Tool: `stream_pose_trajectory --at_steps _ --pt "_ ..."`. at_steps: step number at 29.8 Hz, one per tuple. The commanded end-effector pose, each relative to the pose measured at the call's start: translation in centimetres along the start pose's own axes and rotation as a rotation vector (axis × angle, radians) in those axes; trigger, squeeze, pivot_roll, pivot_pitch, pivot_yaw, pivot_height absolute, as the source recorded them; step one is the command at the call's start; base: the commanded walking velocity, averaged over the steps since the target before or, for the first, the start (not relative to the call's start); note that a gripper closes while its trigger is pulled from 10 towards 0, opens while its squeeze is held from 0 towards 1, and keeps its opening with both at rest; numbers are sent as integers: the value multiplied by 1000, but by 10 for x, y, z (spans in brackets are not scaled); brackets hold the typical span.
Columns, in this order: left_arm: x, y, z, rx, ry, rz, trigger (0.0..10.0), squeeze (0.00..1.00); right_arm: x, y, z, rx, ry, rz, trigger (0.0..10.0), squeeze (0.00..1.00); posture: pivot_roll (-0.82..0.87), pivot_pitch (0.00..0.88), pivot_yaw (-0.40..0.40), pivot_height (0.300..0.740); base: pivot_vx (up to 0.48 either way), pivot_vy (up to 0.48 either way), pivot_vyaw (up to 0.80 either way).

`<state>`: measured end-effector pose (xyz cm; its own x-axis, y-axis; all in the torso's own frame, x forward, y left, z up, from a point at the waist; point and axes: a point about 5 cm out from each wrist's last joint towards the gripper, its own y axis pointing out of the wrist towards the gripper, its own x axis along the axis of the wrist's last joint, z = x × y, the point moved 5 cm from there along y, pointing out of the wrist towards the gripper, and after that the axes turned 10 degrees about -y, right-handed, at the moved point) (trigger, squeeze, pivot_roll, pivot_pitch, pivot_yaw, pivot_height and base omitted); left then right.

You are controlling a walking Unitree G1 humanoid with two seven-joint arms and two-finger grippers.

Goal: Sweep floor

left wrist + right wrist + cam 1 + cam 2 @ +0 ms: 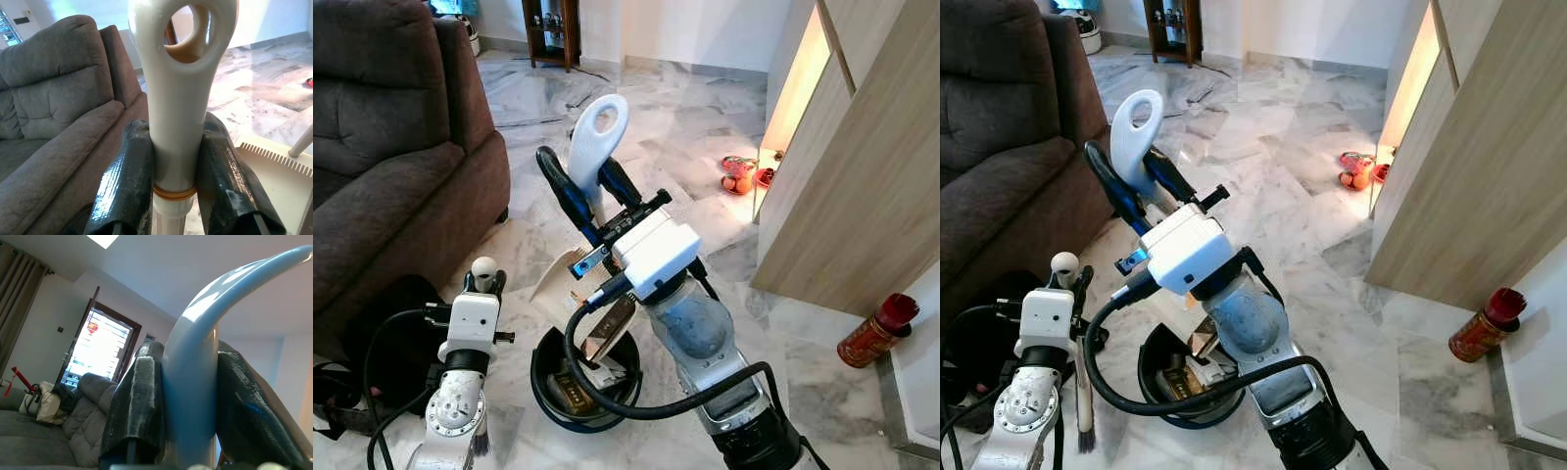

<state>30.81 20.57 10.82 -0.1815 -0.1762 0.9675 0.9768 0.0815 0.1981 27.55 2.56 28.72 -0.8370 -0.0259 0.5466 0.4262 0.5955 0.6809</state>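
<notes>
Broom [176, 98] is clamped upright in the left tool [484, 284], both black fingers pressed to the cream handle just under its looped end. The bristles [1087, 431] hang low beside the robot's left side. The high grip likely gives reach to the floor [685, 127] without bending.

The right tool [578, 166] is closed on the dustpan handle [597, 132], one finger on each side of the pale stem below the loop. The arm is raised, so the handle points up and away while the pan [558, 279], with its comb edge, slopes down towards the black bin [536, 367]. That tilt looks meant to let sweepings slide into the bin, which already holds some rubbish. The pan's lower end is behind the right arm, so it cannot be told whether it touches the bin's rim.

The bin stands on the marble floor right in front of the robot, between the two arms. A brown sofa [382, 147] is just beside it on the left, and a wooden cabinet [862, 176] is on the right. A red bottle [876, 333] stands near the cabinet's corner. Small red things [739, 176] lie well off by the lit gap, which could obstruct a sweep there.
</notes>
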Motion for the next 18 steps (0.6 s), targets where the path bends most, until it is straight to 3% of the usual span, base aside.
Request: stream_pose_trajectory --at_steps 1,4,7,18 --pt "8 3 2 -2 15 -40 10000 0 24 6 -5 -14 -7 -97 10000 0 176 54 -18 740 0 0 0" --pt "8 3 3 -2 16 -42 10000 0 23 7 -6 -24 9 -91 10000 0 178 55 -19 740 0 0 0" --pt "8 4 3 -2 16 -41 10000 0 26 6 -9 -30 -55 -108 10000 0 178 55 -19 740 0 0 0" --pt "9 3 2 -2 14 -42 10000 0 26 6 -6 -5 -82 -112 10000 0 176 55 -20 740 0 0 0"
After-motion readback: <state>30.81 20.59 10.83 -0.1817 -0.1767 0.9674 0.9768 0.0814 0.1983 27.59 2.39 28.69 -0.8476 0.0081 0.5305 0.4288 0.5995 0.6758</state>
